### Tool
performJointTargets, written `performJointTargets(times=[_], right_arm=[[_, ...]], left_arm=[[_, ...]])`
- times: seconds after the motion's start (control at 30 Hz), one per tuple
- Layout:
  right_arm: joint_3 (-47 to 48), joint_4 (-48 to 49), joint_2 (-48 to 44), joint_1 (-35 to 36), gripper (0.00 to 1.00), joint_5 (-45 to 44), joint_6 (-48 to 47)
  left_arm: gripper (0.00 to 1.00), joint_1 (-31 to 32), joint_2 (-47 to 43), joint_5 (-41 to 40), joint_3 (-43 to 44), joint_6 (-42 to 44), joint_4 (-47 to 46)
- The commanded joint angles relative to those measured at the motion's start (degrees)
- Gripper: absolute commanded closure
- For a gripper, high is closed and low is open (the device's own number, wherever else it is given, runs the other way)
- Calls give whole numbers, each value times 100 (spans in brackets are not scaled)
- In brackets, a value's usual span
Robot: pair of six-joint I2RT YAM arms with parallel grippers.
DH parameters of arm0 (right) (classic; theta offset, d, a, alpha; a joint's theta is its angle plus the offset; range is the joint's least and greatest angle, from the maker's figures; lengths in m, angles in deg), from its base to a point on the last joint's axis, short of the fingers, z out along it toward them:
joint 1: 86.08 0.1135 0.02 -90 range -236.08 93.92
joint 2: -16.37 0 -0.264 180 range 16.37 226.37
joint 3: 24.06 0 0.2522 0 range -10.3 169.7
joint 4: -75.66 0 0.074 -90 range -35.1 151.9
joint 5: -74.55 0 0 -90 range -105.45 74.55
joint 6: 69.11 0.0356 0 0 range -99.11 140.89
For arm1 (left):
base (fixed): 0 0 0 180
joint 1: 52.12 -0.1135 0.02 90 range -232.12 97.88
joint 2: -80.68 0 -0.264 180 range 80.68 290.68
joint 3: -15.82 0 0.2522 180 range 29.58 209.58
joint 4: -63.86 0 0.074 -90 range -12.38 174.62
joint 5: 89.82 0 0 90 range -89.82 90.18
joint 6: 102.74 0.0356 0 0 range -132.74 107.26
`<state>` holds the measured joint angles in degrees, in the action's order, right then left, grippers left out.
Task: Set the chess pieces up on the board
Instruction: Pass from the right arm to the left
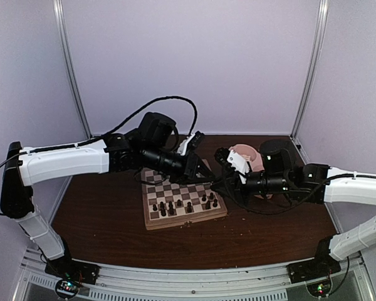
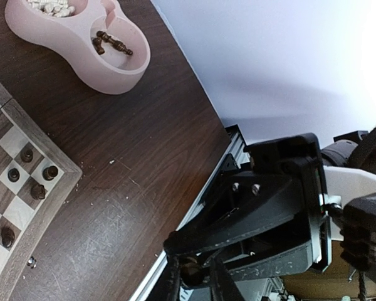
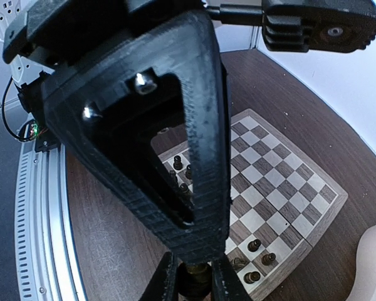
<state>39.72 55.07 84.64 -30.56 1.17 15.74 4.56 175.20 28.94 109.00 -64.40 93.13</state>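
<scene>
**Held piece** (image 3: pixel 197 277): one small dark chess figure, aloft over the right side of the board (image 1: pixel 182 221) and clear of the squares. I judge it to be the subject of a handover.

**Right claw** (image 3: pixel 197 287): closed down on the held piece, with a finger on either side of it.

**Left claw** (image 2: pixel 197 287): fingers drawn in narrow about the same spot, with a small dark thing between them. I cannot tell whether they bear on it.

**Relation:** the two claws meet tip to tip, the left arm reaching in from the left and the right arm from the right, along a roughly level line. Neither arm is nearer, as both are at the piece. The board's squares lie below it and away to the near left.

**Axis:** the fingers hide most of the piece, so I cannot tell which way its head points or how its long axis runs. In my judgement that must be settled before it can go down upright.

**Other stock:**
- Dark chess pieces (image 1: pixel 170 205) stand upright in the board's near rows.
- More dark pieces and some cream ones lie in the pink double bowl (image 2: pixel 106 78), which sits on the desk (image 1: pixel 100 219) just beyond the board's far right corner.
</scene>
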Motion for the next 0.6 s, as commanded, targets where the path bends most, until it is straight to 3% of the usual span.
performJointTargets(times=[0.0, 0.1, 0.17, 0.4, 0.57], right_arm=[[192, 14, 51, 59, 89, -139, -95], [199, 22, 51, 63, 89, -168, -103], [209, -1, 55, 68, 89, -180, -116], [202, 4, 53, 73, 85, -220, -131], [172, 10, 46, 76, 67, -264, -130]], left_arm=[[85, -21, 75, 77, 179, 37, -112], [73, -19, 115, 37, 217, 51, 0], [72, -18, 148, 39, 239, 76, 56], [96, -26, 154, 25, 256, 111, 82], [100, -19, 156, -2, 267, 132, 115]])
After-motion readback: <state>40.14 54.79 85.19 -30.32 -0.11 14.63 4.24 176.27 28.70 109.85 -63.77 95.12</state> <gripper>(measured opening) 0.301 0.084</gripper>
